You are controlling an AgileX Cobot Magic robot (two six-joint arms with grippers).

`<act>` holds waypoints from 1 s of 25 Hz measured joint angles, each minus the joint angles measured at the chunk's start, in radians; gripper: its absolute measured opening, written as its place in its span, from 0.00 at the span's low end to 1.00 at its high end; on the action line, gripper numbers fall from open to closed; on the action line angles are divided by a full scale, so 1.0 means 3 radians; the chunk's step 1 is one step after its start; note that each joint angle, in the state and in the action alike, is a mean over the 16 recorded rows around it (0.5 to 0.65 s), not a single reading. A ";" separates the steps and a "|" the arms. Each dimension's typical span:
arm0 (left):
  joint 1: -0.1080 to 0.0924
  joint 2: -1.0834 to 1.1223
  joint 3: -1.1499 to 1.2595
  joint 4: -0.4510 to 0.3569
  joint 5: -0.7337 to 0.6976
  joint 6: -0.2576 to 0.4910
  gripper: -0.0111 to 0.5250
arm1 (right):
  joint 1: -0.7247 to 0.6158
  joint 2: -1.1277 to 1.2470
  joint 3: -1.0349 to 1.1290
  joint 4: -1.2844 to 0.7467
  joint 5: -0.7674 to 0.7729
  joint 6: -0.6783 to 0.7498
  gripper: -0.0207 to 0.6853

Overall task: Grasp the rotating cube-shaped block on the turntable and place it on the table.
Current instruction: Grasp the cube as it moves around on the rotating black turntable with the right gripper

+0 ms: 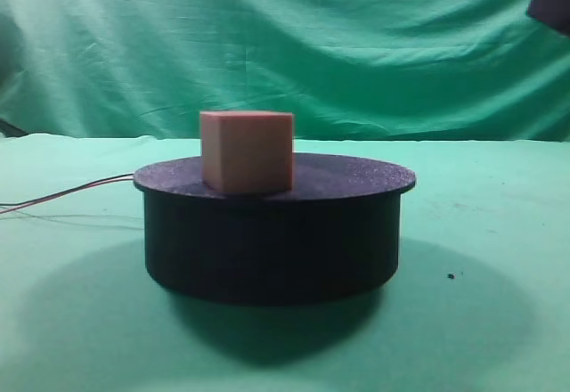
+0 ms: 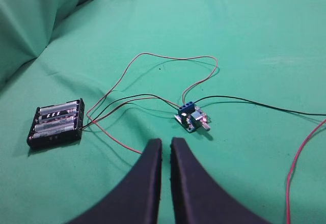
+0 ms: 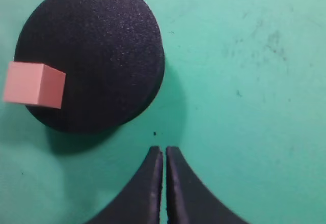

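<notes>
The salmon-pink cube-shaped block [image 1: 247, 151] stands on the dark round turntable [image 1: 356, 178], left of its centre in the exterior view. From the right wrist view the cube-shaped block [image 3: 34, 84] sits at the left rim of the turntable [image 3: 102, 46]. My right gripper [image 3: 164, 148] hovers high above the green table [image 3: 254, 81], beside the disc and well away from the block; its jaws are shut with only a thin slit and nothing between them. My left gripper [image 2: 166, 140] is shut and empty above the cloth, far from the turntable.
Thin red and black wires [image 1: 71, 191] run left from the turntable. A black battery holder [image 2: 56, 123] and a small blue circuit board [image 2: 191, 117] lie on the cloth under the left arm. A dark piece of an arm [image 1: 552, 0] shows at the top right.
</notes>
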 joint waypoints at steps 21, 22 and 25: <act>0.0000 0.0000 0.0000 0.0000 0.0000 0.0000 0.02 | 0.0093 0.0805 -0.0526 -0.0028 0.0152 0.0068 0.57; 0.0000 0.0000 0.0000 0.0000 0.0000 0.0000 0.02 | 0.0076 0.0794 -0.0544 -0.0076 0.0184 0.0110 0.53; 0.0000 0.0000 0.0000 0.0000 0.0000 0.0000 0.02 | 0.0000 0.0714 -0.0564 -0.0239 0.0283 0.0244 0.43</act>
